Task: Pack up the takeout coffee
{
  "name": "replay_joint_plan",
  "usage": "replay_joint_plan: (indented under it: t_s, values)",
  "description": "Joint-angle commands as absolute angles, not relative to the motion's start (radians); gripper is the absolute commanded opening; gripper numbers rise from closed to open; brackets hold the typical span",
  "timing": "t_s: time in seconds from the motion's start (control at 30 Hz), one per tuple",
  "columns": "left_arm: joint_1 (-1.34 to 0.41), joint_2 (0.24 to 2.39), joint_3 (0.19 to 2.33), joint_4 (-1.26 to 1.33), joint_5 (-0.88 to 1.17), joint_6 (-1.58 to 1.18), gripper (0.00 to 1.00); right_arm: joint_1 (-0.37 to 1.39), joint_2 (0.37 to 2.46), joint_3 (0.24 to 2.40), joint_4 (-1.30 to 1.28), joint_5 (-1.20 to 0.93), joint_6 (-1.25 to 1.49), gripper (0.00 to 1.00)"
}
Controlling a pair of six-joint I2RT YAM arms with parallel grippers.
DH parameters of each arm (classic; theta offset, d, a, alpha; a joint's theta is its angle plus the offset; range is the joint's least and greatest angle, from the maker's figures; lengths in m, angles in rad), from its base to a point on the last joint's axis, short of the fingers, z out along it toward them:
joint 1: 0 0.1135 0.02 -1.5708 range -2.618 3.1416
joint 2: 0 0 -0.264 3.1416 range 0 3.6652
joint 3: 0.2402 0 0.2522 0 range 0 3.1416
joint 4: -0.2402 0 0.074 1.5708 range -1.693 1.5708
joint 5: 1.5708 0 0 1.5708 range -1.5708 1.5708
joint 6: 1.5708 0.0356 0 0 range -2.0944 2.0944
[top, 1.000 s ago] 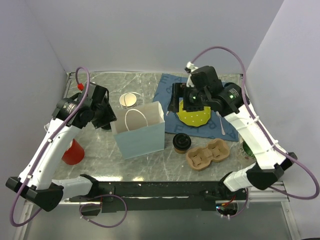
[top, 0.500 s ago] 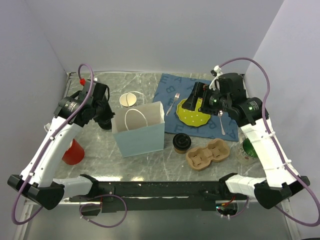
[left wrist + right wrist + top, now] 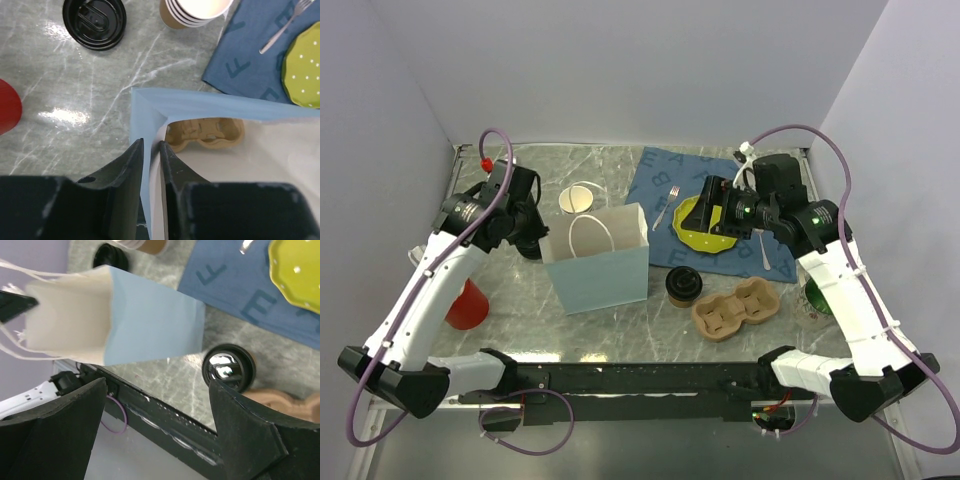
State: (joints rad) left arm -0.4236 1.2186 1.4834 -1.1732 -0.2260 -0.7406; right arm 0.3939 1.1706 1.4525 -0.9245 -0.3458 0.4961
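The takeout coffee (image 3: 683, 284), a brown cup with a black lid, stands on the table right of the light blue paper bag (image 3: 605, 268). It also shows in the right wrist view (image 3: 229, 366). My left gripper (image 3: 536, 238) is shut on the bag's left rim (image 3: 150, 115), one finger inside and one outside (image 3: 151, 145). My right gripper (image 3: 708, 214) is open and empty, hovering over the yellow plate (image 3: 712, 236), above and behind the coffee (image 3: 156, 382). A brown cup carrier (image 3: 205, 132) lies inside the bag.
A second brown cup carrier (image 3: 735, 310) lies right of the coffee. A stack of cream cups (image 3: 578, 199) stands behind the bag, with a loose black lid (image 3: 94, 22) near it. There is also a blue cloth (image 3: 665, 182) with a fork, a red cup (image 3: 466, 305) and a green mug (image 3: 817, 298).
My right arm swung right and its wrist turned, leaving the open gripper over the plate. My left gripper has closed on the bag's rim.
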Motion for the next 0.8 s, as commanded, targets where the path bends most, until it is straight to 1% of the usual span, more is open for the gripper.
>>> replay_joint_plan:
  t_s: [0.0, 0.03, 0.07, 0.17, 0.23, 0.27, 0.4, 0.47, 0.5, 0.6, 0.77]
  values:
    - [-0.414, 1.233, 1.493, -1.178, -0.276, -0.706, 0.24, 0.390, 1.152, 1.460, -0.998, -0.296, 0.463, 0.89]
    - [-0.414, 1.233, 1.491, -1.171, -0.273, -0.700, 0.23, 0.390, 1.160, 1.463, -1.014, -0.275, 0.457, 0.89]
    - [-0.413, 1.233, 1.491, -1.164, -0.270, -0.695, 0.16, 0.391, 1.166, 1.465, -1.031, -0.265, 0.443, 0.88]
    - [-0.411, 1.232, 1.499, -1.135, -0.239, -0.667, 0.01, 0.403, 1.198, 1.468, -1.095, -0.230, 0.399, 0.83]
    - [-0.413, 1.213, 1.496, -1.089, -0.184, -0.634, 0.01, 0.431, 1.241, 1.468, -1.153, -0.177, 0.371, 0.82]
    - [-0.413, 1.204, 1.485, -1.065, -0.160, -0.620, 0.01, 0.469, 1.253, 1.462, -1.164, -0.113, 0.355, 0.82]
    - [-0.411, 1.091, 1.422, -0.941, -0.052, -0.562, 0.01, 0.560, 1.298, 1.402, -1.149, -0.031, 0.363, 0.82]
    - [-0.413, 1.030, 1.335, -0.821, 0.022, -0.542, 0.01, 0.569, 1.295, 1.367, -1.103, -0.034, 0.397, 0.83]
    - [-0.413, 0.956, 1.294, -0.763, 0.049, -0.516, 0.01, 0.569, 1.290, 1.333, -1.089, -0.040, 0.409, 0.84]
    - [-0.414, 0.823, 1.152, -0.613, 0.113, -0.488, 0.01, 0.568, 1.276, 1.301, -1.074, -0.046, 0.439, 0.84]
    - [-0.413, 0.724, 1.053, -0.545, 0.173, -0.472, 0.01, 0.568, 1.211, 1.286, -1.048, -0.090, 0.426, 0.85]
